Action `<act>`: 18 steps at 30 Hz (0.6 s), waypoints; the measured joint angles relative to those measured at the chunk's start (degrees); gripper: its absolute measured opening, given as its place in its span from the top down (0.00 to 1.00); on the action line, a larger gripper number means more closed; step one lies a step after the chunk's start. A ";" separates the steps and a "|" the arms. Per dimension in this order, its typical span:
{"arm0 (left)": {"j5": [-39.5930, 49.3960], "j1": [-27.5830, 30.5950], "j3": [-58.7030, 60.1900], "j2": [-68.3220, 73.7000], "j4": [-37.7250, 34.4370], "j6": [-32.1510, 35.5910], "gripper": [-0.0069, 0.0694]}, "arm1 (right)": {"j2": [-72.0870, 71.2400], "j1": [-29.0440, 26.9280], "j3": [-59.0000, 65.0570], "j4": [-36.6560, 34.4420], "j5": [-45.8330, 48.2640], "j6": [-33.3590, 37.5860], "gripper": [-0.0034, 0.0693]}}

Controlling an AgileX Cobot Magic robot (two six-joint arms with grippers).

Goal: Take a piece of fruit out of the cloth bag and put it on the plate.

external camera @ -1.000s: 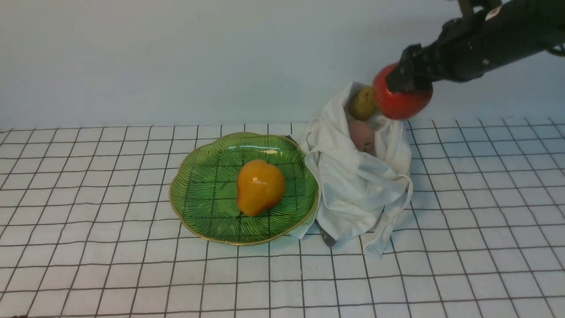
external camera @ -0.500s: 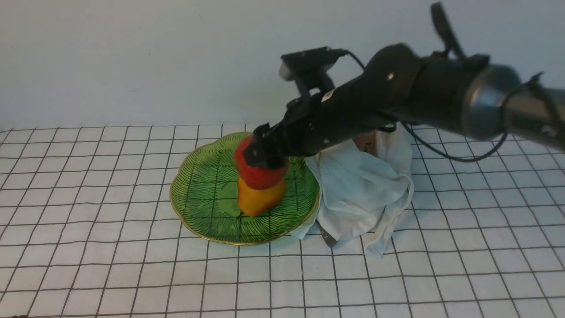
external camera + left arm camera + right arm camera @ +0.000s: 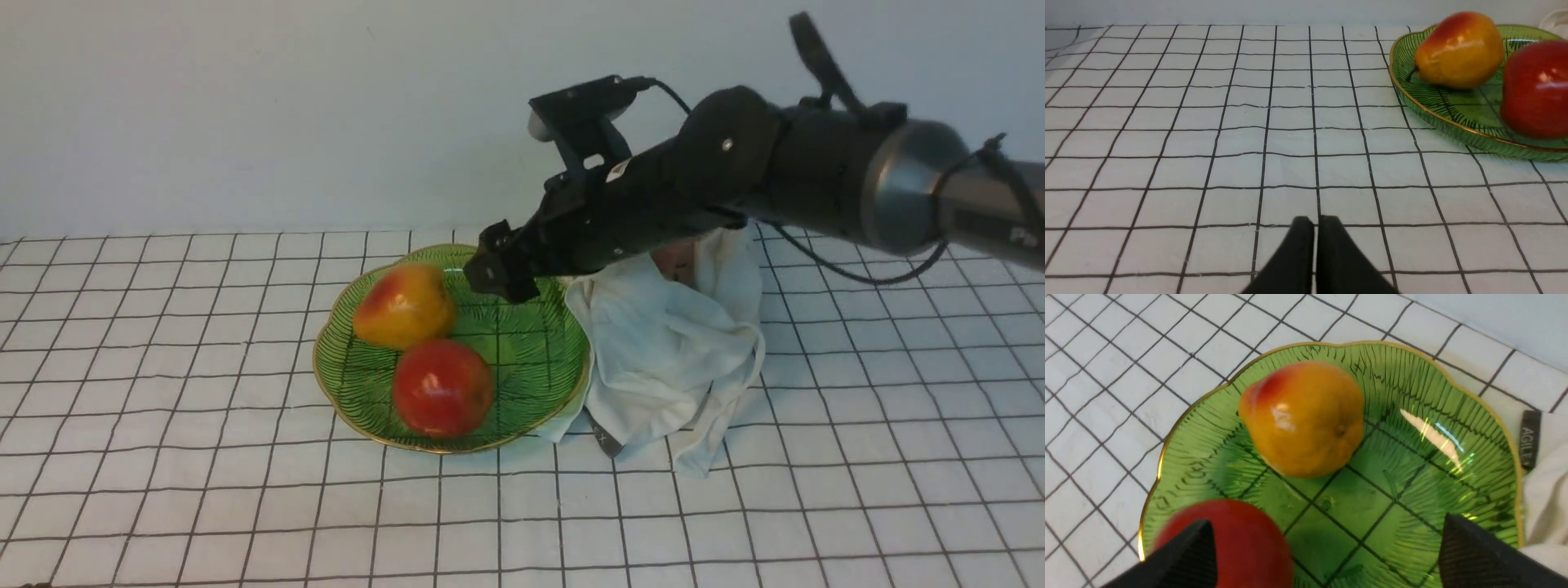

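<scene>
- Two fruits lie in the plate (image 3: 535, 359), centre of the front view. The red apple (image 3: 442, 387) is at its near edge, with an orange-yellow pear (image 3: 404, 306) close behind it, toward the left rim.
- Cloth bag (image 3: 661, 359) slumps against the plate's right rim. A pinkish fruit (image 3: 676, 260) shows in its mouth, half hidden by the arm.
- Right gripper (image 3: 500, 273) hangs over the plate's far right part, fingers spread wide, holding nothing.
- Left gripper (image 3: 1314, 228) has fingers pressed together, empty, above the gridded tablecloth (image 3: 1208, 122).

apple (image 3: 442, 387) now rests on plate (image 3: 535, 355); pear (image 3: 403, 305) nudged back-left; right end effector (image 3: 495, 274) spread apart.
</scene>
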State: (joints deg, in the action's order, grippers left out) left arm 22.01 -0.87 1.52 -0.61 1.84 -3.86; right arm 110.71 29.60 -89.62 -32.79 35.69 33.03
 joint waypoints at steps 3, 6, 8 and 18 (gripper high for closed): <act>0.00 0.00 0.00 0.00 0.00 0.00 0.92 | -5.89 -1.45 0.00 4.19 5.46 -0.81 0.16; 0.00 0.00 0.00 0.00 0.00 0.00 0.92 | -13.63 -2.60 0.00 7.51 10.19 -3.09 0.37; 0.00 0.00 0.00 0.00 0.00 0.00 0.92 | -18.88 -3.17 0.00 9.26 12.77 -4.48 0.50; 0.00 0.00 0.00 0.00 0.00 0.00 0.92 | -47.63 -4.08 1.54 19.35 32.59 -16.67 0.96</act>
State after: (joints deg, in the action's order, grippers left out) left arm 22.01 -0.87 1.52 -0.61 1.84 -3.86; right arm 63.09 25.51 -88.08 -13.44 68.28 16.37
